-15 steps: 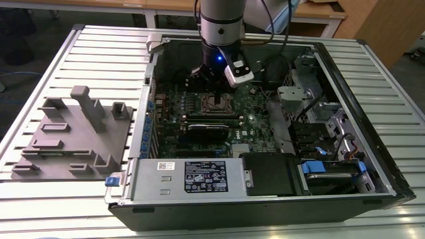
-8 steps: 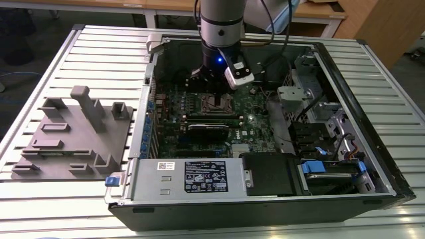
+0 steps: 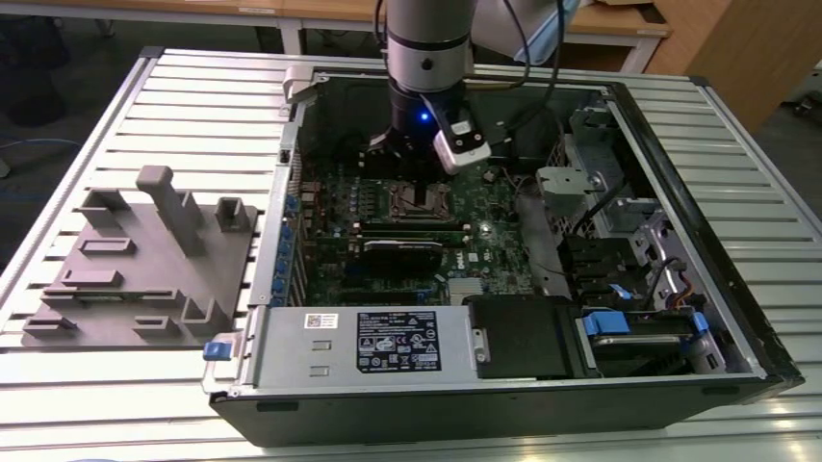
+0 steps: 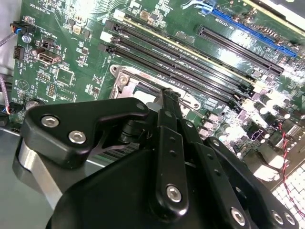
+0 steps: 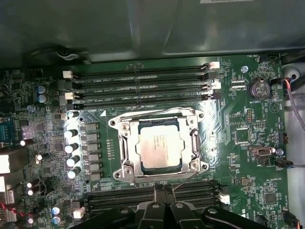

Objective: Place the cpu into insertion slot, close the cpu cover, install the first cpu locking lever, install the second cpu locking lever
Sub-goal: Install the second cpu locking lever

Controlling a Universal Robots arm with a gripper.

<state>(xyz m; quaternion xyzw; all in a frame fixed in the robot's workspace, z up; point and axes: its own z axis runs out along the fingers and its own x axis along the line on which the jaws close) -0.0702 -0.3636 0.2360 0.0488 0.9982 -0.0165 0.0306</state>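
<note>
Black gripper (image 5: 164, 191) hovers just beside the insertion slot (image 5: 159, 145), jaws closed and empty; the cpu (image 5: 158, 144) sits under the lowered cpu cover (image 5: 127, 143).

We see a silvery-grey cpu (image 5: 158, 144) in a metal-framed cpu cover (image 5: 159, 143), on a green motherboard (image 5: 238, 114) with black memory slots (image 5: 138, 76).

This looks like a robotics lab or test workshop. An open computer case (image 3: 514, 289) lies on a slatted aluminium counter (image 3: 167, 87) beside a grey plastic fixture block (image 3: 141, 265), under a robot arm (image 3: 428, 48). Wooden desks (image 3: 617, 29) stand behind.
</note>
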